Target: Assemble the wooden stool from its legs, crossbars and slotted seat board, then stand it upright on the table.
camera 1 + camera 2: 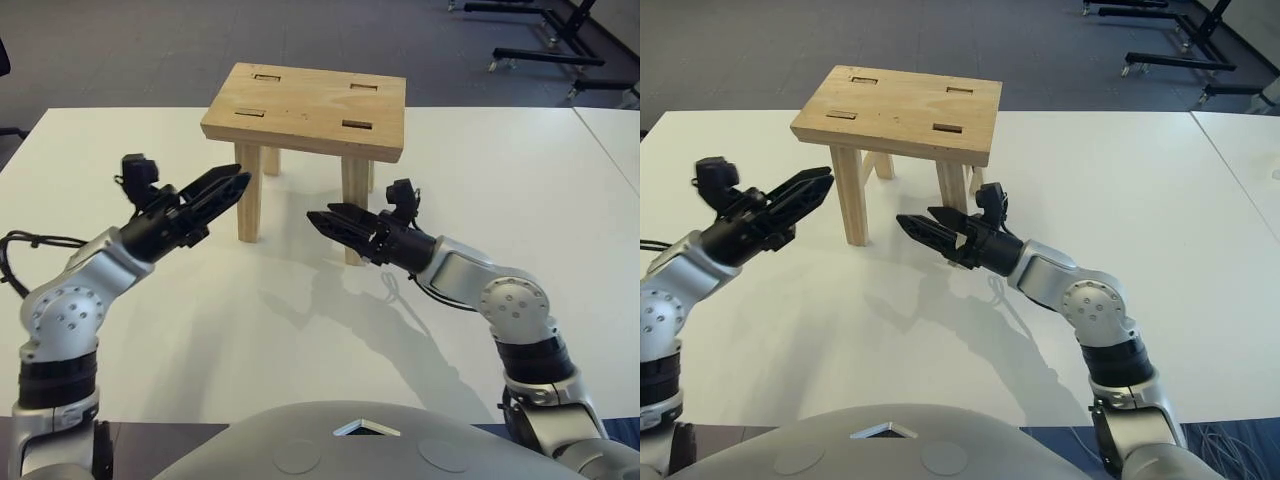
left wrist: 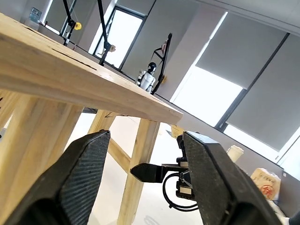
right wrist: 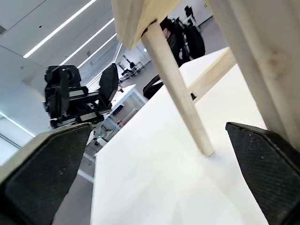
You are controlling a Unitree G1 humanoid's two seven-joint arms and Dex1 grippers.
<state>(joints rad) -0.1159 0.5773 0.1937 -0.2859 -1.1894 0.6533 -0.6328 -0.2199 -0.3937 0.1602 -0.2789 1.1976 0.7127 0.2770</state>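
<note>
Left gripper (image 1: 238, 180), nearest on the left, hangs over the white table (image 1: 520, 200) with its fingers parted, holding nothing. Right gripper (image 1: 316, 221) is likewise released, its tips facing the other's. Just behind them the wooden stool (image 1: 300, 115) stands upright on the table, 4 slots (image 1: 249, 114) in its seat. Grey carpet and black wheeled stand bases (image 1: 545, 52) lie beyond.

Left wrist view: spread fingers (image 2: 77, 183) close to the seat edge; grey window blinds (image 2: 262, 89); bag (image 2: 267, 183) with red print, illegible.

Right wrist view: spread fingers (image 3: 267, 164) flank a stool leg (image 3: 180, 98); ceiling strip lights (image 3: 61, 30).
</note>
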